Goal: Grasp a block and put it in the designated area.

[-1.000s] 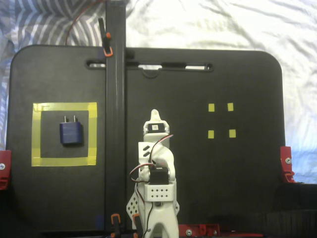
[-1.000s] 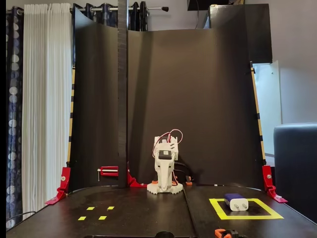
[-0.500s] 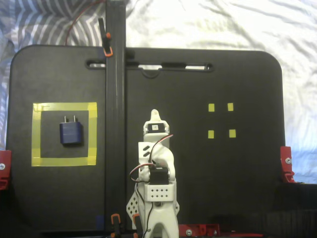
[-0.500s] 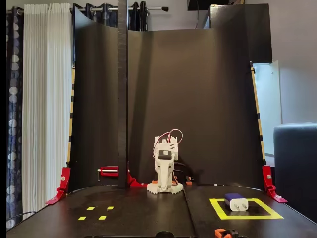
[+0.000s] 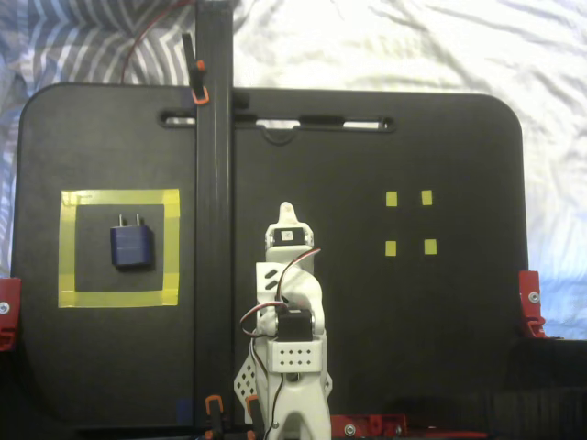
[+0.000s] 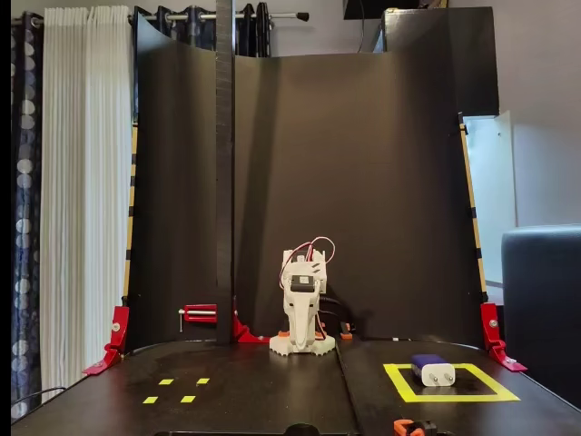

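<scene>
Block (image 5: pixel 131 245) lying inside the taped square (image 5: pixel 66 247) at the board's left in the top-down fixed view, folded arm (image 5: pixel 292 312) at centre, four small markers (image 5: pixel 409 223) to its right

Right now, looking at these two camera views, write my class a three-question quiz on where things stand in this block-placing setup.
1. True or false: the block lies inside the designated area.
2. Multiple choice: in the top-down fixed view, the four small yellow markers sit (A) left of the arm, (B) right of the arm, (C) inside the tape square.
3. Short answer: is the end effector touching the block?

Key:
1. True. In both fixed views it rests on the black surface within the yellow outline.
2. B.
3. No. The arm is folded near its base, well apart from the block.
</scene>
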